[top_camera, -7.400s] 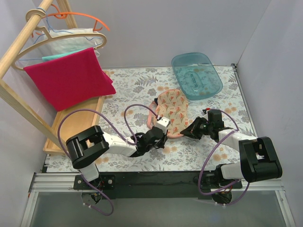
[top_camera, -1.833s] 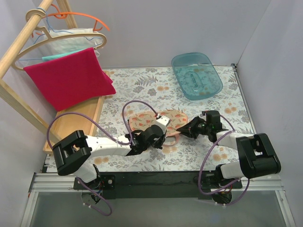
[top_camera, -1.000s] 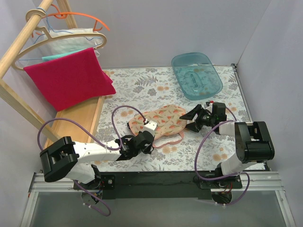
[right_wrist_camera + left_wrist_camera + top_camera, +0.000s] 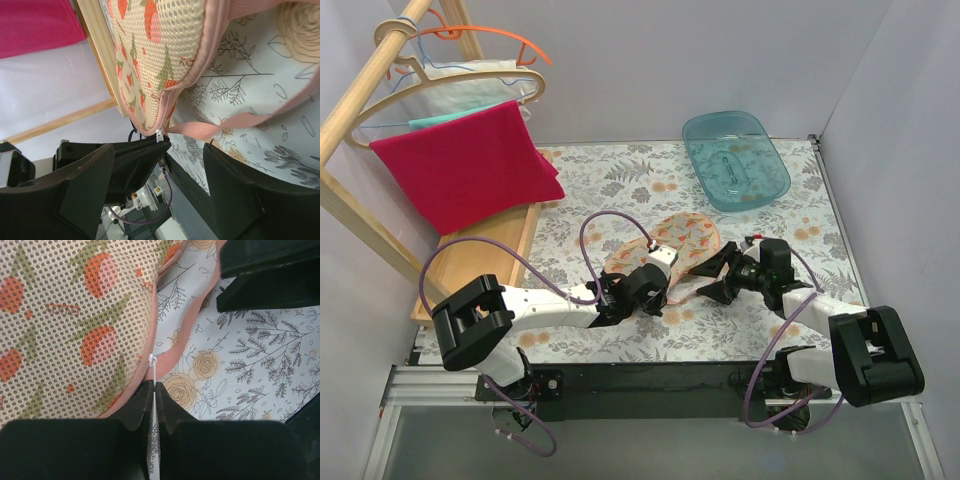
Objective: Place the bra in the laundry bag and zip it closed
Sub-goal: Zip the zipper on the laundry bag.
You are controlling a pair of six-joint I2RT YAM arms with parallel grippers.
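Peach-pink peanut-shaped mesh laundry bag (image 4: 682,236) with orange-red floral print lies mid-table on the flowered cloth (image 4: 620,170), well apart from the red towel (image 4: 465,165) and the translucent teal plastic tub (image 4: 735,160). The left gripper (image 4: 154,386), reaching in low, overlaps the bag's near edge and pinches its small white zipper pull (image 4: 152,364) (fingers pressed together). The right gripper (image 4: 708,280) gapes wide just beside the bag, the pink loop strap (image 4: 240,122) crossing the gap between its fingers.

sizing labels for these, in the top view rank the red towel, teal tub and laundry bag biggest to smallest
1. red towel
2. teal tub
3. laundry bag, partly covered at its near end, so its place below the tub is less sure
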